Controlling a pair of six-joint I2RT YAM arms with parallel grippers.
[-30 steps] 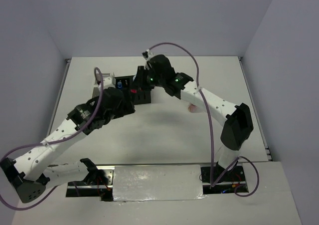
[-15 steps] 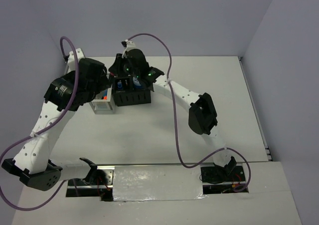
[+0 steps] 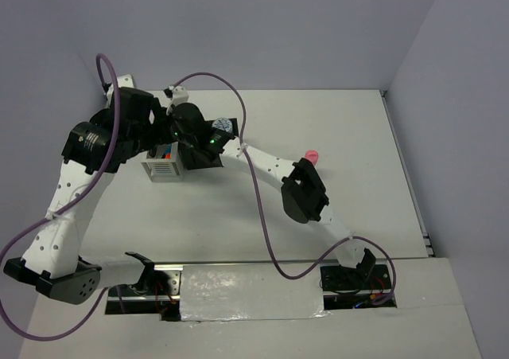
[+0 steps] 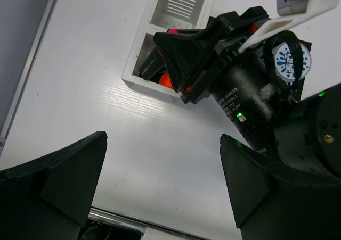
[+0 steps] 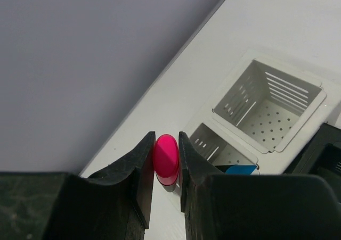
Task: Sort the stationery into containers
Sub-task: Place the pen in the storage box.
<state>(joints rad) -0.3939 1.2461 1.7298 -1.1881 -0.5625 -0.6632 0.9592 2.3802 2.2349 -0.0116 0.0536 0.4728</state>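
My right gripper (image 5: 167, 140) is shut on a pink-capped highlighter (image 5: 165, 157) and holds it over the white organizer (image 5: 290, 139). Its near compartment holds a blue-capped highlighter (image 5: 240, 169) and an orange-capped one (image 4: 166, 80); the far compartment is bare. In the top view the right gripper (image 3: 175, 136) reaches far left over the white organizer (image 3: 163, 170) and covers most of the black organizer (image 3: 203, 158). A blue-white roll (image 3: 221, 125) shows there, also in the left wrist view (image 4: 290, 59). My left gripper (image 4: 162, 139) is open and empty, high above the table.
A pink stick (image 3: 312, 155) lies alone on the table at the right of the middle. The left arm (image 3: 95, 144) stands raised beside the white organizer on its left. The back wall is close behind both organizers.
My right gripper has swung left from above the black organizer to above the white one, pink highlighter in it. The left arm rose from the table's middle to the left side.
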